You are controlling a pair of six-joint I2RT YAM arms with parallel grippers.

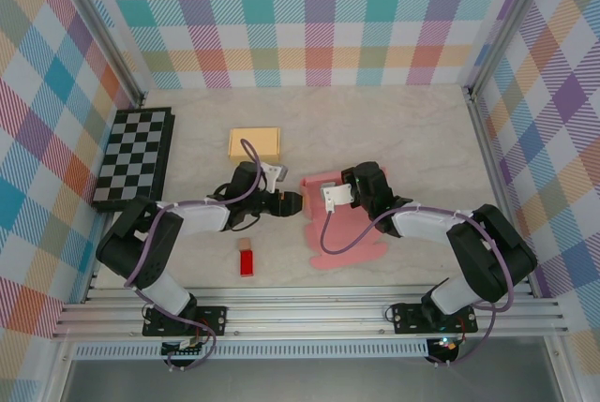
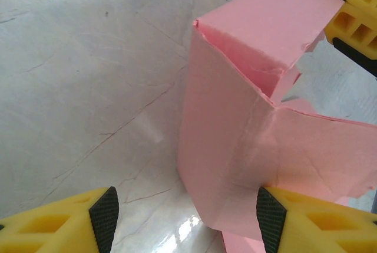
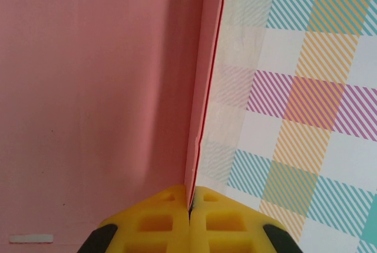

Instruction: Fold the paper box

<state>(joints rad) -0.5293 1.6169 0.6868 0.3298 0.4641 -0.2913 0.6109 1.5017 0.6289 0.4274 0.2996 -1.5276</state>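
Note:
The pink paper box [image 1: 345,231] lies partly folded mid-table, one wall raised at its far end. My right gripper [image 1: 330,186] is shut on the top edge of that raised wall [image 3: 197,117], the thin paper pinched between its yellow fingertips [image 3: 189,206]. In the left wrist view the raised corner of the box [image 2: 235,141] stands between my left gripper's [image 2: 185,220] fingers. Its jaws are wide apart; the right pad [image 2: 268,217] sits against the paper and the left pad [image 2: 105,217] is clear of it. The right gripper's fingers [image 2: 347,5] show at the flap's far end.
A folded yellow box [image 1: 255,144] sits behind the left gripper. A checkerboard [image 1: 134,158] lies at the far left. A small red object [image 1: 247,261] rests near the front, left of the pink sheet. Plaid walls enclose the table.

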